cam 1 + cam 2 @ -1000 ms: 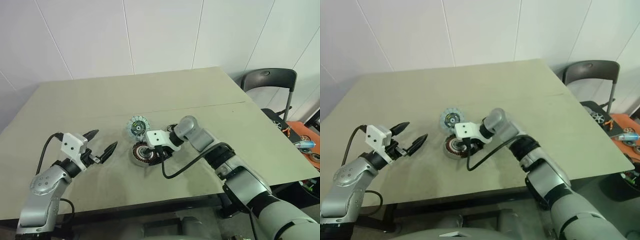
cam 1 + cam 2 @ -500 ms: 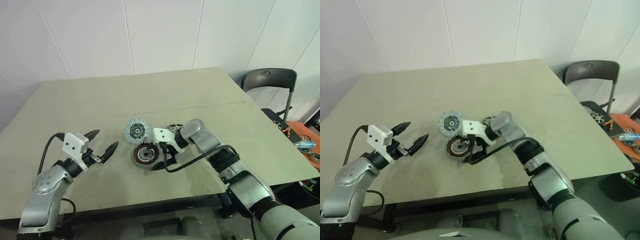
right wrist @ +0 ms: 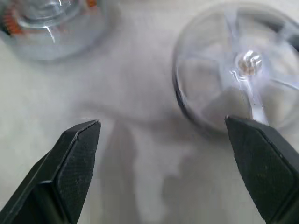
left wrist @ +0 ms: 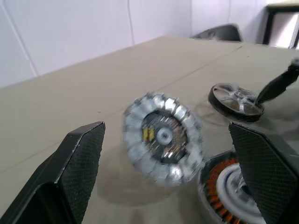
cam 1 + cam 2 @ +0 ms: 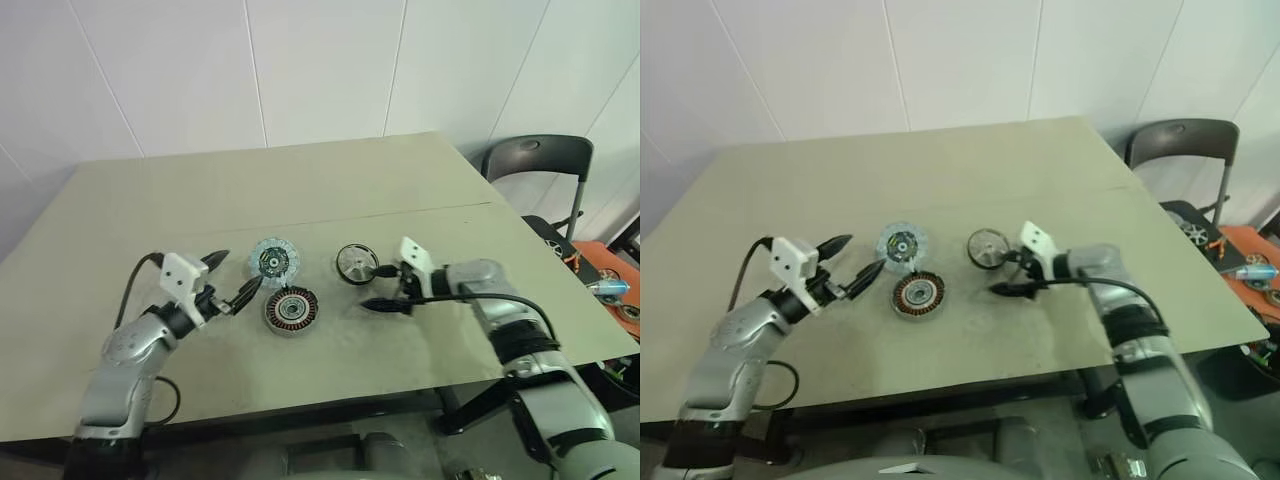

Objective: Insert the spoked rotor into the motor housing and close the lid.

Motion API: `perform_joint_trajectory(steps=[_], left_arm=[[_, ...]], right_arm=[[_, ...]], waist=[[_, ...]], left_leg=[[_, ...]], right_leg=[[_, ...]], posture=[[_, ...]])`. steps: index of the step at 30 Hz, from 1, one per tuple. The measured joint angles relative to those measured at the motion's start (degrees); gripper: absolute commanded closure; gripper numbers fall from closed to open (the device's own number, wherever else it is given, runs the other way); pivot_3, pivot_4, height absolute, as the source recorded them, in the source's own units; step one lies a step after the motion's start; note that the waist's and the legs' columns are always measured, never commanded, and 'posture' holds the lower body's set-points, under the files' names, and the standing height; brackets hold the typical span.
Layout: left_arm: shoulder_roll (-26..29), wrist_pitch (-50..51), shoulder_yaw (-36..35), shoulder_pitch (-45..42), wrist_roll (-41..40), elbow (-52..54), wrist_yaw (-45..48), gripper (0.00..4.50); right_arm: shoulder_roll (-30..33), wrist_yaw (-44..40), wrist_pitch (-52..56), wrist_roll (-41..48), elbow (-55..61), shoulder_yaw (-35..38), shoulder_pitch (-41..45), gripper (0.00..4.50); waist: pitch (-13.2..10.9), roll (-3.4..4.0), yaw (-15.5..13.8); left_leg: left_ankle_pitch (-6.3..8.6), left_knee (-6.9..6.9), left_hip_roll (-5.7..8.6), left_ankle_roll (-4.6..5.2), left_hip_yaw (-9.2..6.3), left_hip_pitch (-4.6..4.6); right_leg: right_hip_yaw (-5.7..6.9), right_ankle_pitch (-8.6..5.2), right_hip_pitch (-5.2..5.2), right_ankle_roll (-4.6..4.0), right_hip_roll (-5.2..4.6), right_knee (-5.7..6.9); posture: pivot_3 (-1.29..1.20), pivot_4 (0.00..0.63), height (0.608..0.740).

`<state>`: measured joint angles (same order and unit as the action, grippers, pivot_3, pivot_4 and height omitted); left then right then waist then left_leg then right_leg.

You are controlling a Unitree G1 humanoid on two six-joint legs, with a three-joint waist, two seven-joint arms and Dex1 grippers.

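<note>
Olive-grey table (image 5: 300,190) lies bare toward its far edge; motor housing (image 5: 291,310), lid (image 5: 273,258) and spoked rotor (image 5: 356,262) sit mid-table. Left gripper (image 5: 232,282) and right gripper (image 5: 386,288) both spread open, empty.

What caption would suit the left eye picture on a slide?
Both open claws, left and right, flank the motor housing, lid and spoked rotor, lying apart on the table.

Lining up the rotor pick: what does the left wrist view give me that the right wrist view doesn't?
Left wrist: the lid, framed between the fingers of the open left gripper. Right wrist: the open right gripper over bare table beside the spoked rotor. Both: the spoked rotor and the motor housing, lying apart, nothing inserted yet.
</note>
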<state>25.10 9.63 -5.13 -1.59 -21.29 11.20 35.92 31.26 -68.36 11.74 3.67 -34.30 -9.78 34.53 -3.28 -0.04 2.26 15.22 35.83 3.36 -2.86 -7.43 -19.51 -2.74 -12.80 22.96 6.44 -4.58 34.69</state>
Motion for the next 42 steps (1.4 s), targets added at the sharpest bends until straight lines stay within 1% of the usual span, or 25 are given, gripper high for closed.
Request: perform_joint_trajectory(steps=[4,13,16,22,25,32,37,40,42], left_arm=[[-1.36,-1.34,1.17,-1.58,0.84,-2.63,0.34,0.0],[-2.81,-2.71,2.09,-1.26,1.62,-3.84,0.5,0.0],[-2.91,-2.65,2.1,-0.93,1.72,-3.55,0.13,0.0],[-2.91,-1.61,2.1,-0.9,1.84,-1.53,-0.11,0.0],[-2.8,-1.06,2.05,-0.89,1.84,-1.35,-0.18,0.0],[-2.16,0.19,1.64,-0.73,1.83,0.07,-0.69,0.0],[-1.61,0.85,1.33,-0.62,1.78,0.87,-0.92,0.0],[-1.5,1.14,1.31,-0.59,1.78,0.9,-0.94,0.0],[-1.49,1.18,1.31,-0.58,1.78,0.91,-0.92,0.0]], right_arm=[[1.2,0.71,-1.06,0.55,-2.79,1.96,-1.23,0.04],[1.53,-0.4,-0.77,1.71,-3.1,2.27,-0.56,0.04],[1.36,-0.57,0.84,3.55,-2.96,4.1,0.89,0.04],[-0.17,-1.8,8.6,8.75,1.37,6.25,4.05,0.04],[-0.73,-1.72,9.94,8.84,3.52,5.72,4.17,0.62],[-1.79,-1.61,11.15,8.73,7.16,4.0,4.17,3.02],[-2.81,1.62,8.25,6.4,3.87,3.65,4.95,3.02],[-0.94,1.62,6.86,4.1,0.2,2.6,6.33,3.02],[1.18,-1.28,6.88,3.88,-0.36,1.98,6.6,3.02]], waist=[[-0.08,-0.06,0.31],[-0.14,-0.15,0.02],[-0.15,-0.16,-0.01],[-0.15,-0.15,0.01],[-0.15,-0.15,-0.18],[-0.15,-0.15,-0.28],[-0.16,-0.15,-0.21],[-0.16,-0.15,-0.34],[-0.16,-0.15,-0.54]], left_leg=[[0.0,0.06,-0.02,0.0,0.06,0.02],[0.04,0.03,-0.02,0.07,0.03,-0.05],[0.04,0.03,-0.02,0.07,0.01,-0.04],[0.04,0.02,-0.02,0.07,-0.01,-0.04],[0.05,0.01,-0.02,0.07,-0.01,-0.05],[0.05,0.02,-0.02,0.07,-0.01,-0.06],[0.05,0.02,-0.01,0.07,0.0,-0.04],[0.05,0.02,0.0,0.07,0.0,-0.06],[0.05,0.0,0.0,0.07,0.0,-0.06]], right_leg=[[-0.02,0.01,-0.11,-0.01,0.01,-0.11],[-0.01,0.06,-0.17,0.01,-0.02,-0.37],[-0.01,0.06,-0.18,0.01,-0.01,-0.36],[0.0,0.06,-0.18,0.01,-0.01,-0.36],[0.01,0.06,-0.18,0.01,-0.01,-0.37],[0.01,0.06,-0.17,0.02,-0.01,-0.37],[0.01,0.06,-0.17,0.01,-0.01,-0.37],[0.01,0.06,-0.17,0.0,-0.02,-0.38],[0.01,0.06,-0.17,0.0,-0.02,-0.41]], posture=[[0.0,0.0,0.74],[0.0,0.0,0.74],[0.0,0.0,0.74],[0.0,0.0,0.74],[0.0,0.0,0.74],[0.0,0.0,0.74],[0.0,0.0,0.74],[0.0,0.0,0.74],[0.0,0.0,0.74]])
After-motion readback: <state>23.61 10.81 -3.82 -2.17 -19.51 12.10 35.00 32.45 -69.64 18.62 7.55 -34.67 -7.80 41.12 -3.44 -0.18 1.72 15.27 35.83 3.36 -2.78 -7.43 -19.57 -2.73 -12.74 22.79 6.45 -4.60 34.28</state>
